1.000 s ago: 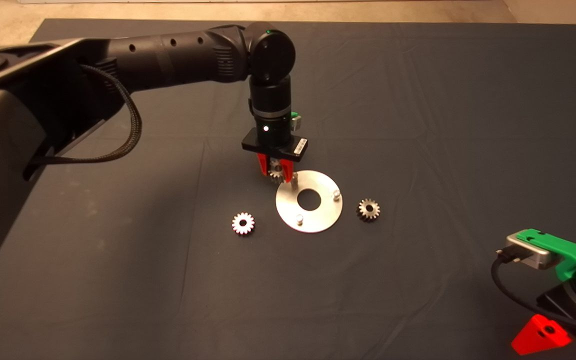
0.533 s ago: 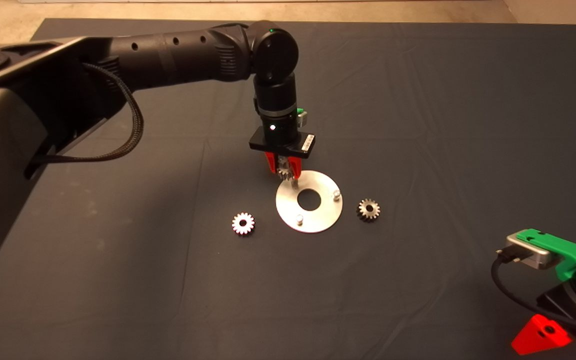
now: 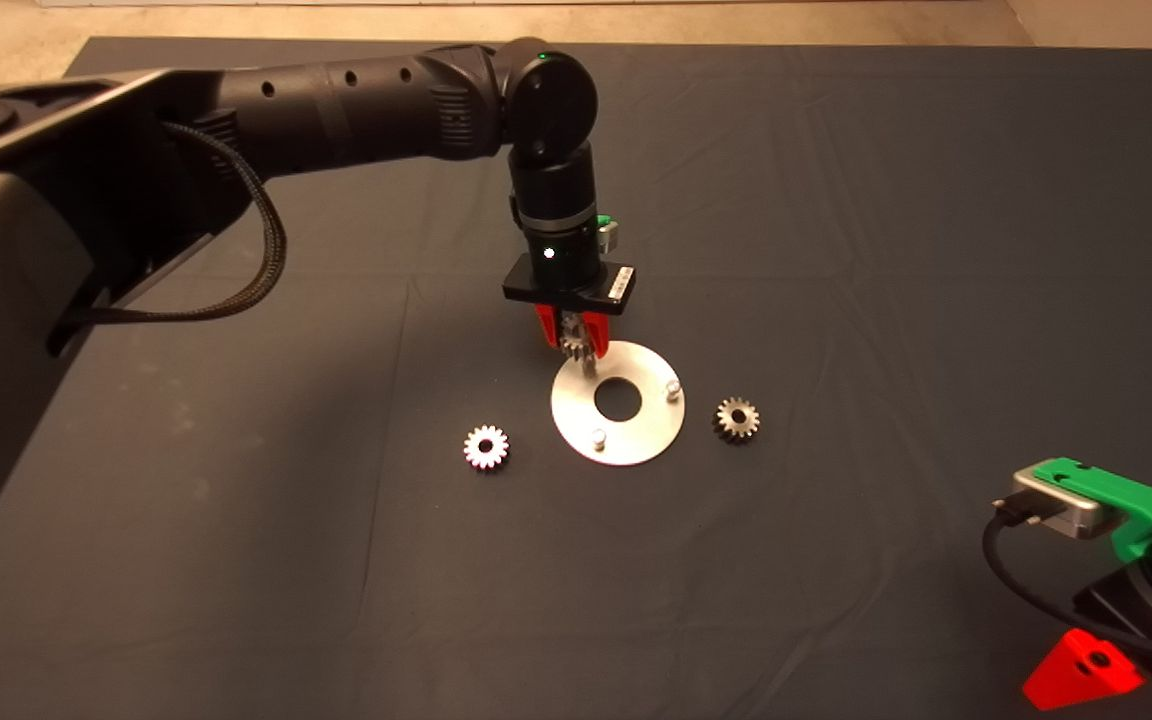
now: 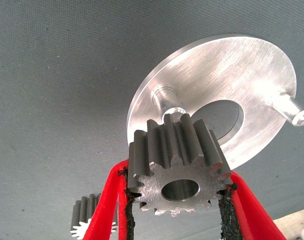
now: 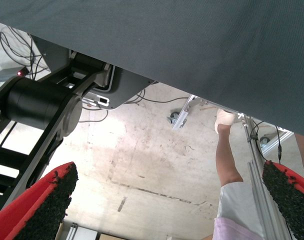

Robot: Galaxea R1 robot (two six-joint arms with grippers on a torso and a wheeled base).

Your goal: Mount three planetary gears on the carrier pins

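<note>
I see a brushed, shiny metal disc [image 4: 252, 65], a duller grey machined metal gear [image 4: 179, 167], rough black pads [image 4: 128, 210] on glossy red plastic fingers [image 4: 104, 210], and a matt woven cloth mat [image 4: 57, 75].

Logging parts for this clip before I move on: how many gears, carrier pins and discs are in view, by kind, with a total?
Gears: 3, one in the left end effector, one on the mat left of the disc, one right of it.
Carrier pins: 3, all bare.
Disc: 1.
Total: 7.
</note>
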